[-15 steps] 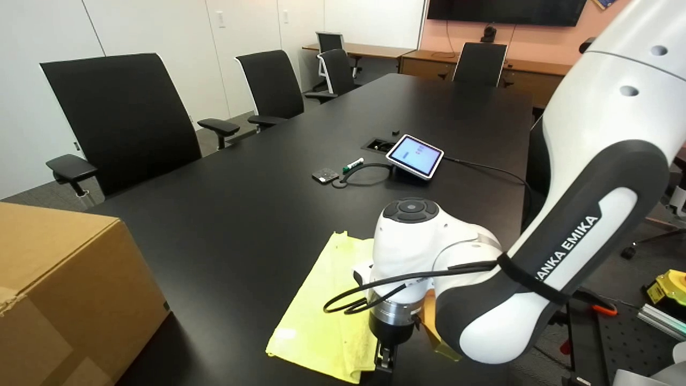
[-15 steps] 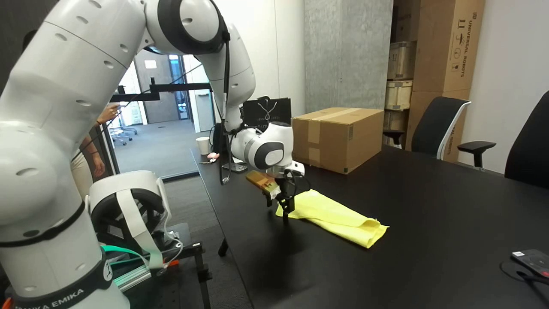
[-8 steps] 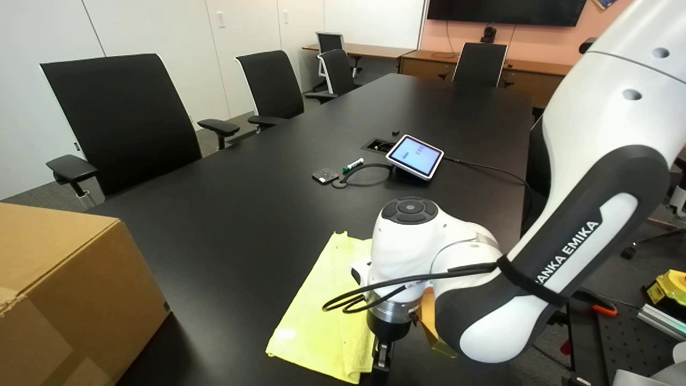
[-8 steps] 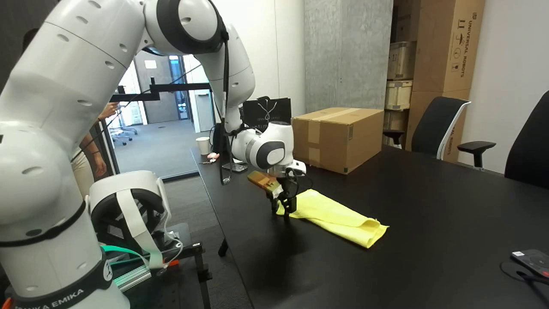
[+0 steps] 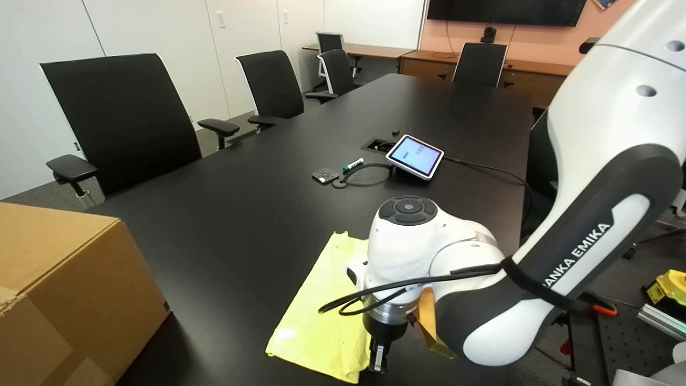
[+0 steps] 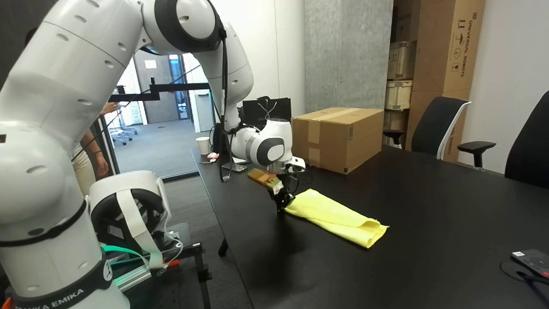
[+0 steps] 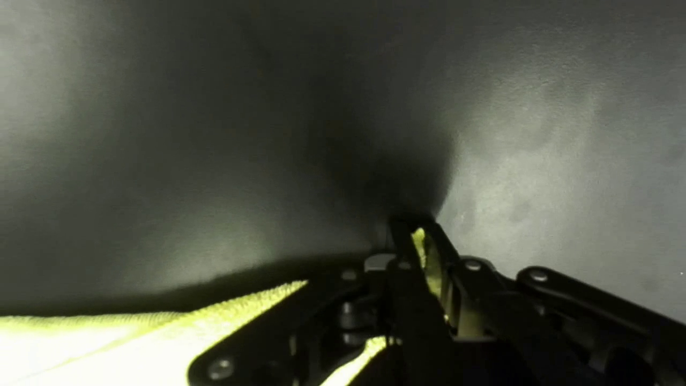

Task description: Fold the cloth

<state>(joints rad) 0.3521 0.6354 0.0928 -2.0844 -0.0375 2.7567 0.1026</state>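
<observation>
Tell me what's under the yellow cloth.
The yellow cloth lies on the black table, which shows around its edges. The surface directly beneath is covered, so whether anything else sits there cannot be seen.

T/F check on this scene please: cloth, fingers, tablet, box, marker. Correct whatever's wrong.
1. The fingers have some of the cloth between them. True.
2. The tablet is lit. True.
3. The cloth is spread out in a single layer. False: it is folded over, with layers visible at one end.
4. The cardboard box stands on the table. True.
5. The marker lies on top of the tablet. False: it lies on the table.
</observation>
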